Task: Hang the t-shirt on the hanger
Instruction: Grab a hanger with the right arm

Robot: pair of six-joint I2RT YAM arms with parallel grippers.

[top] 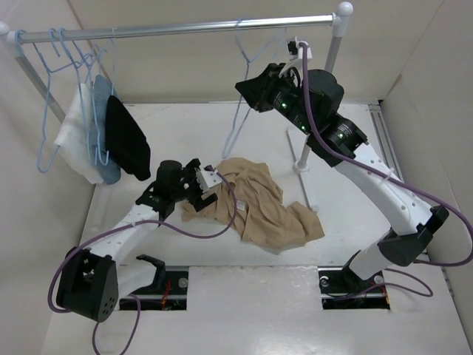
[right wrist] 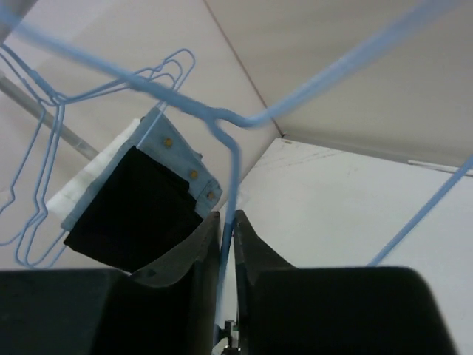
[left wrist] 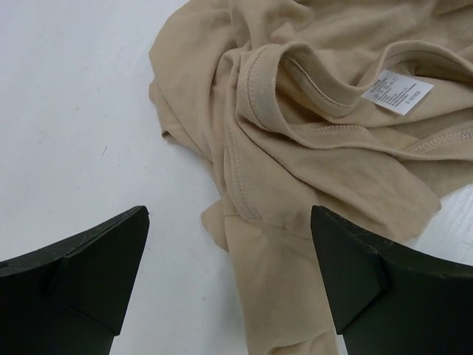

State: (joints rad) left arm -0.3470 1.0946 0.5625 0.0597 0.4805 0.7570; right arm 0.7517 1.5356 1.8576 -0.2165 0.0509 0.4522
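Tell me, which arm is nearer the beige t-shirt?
Left. The left fingers hang open over the t-shirt; the right fingers are up by the rail, closed on a blue hanger.

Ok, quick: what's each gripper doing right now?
Left gripper: open, fingers spread over the t-shirt, holding nothing.
Right gripper: fingers closed on the hanger wire.

Reaches forward and low with the left arm, elbow bent near the base; points the left gripper (left wrist: 229, 222) downward, jaws spread wide apart; carries the right arm high, forearm angled up and toward the rear left; presses the right gripper (right wrist: 227, 222) almost closed, one finger on either side of the thin wire of the hanger (right wrist: 235, 170).
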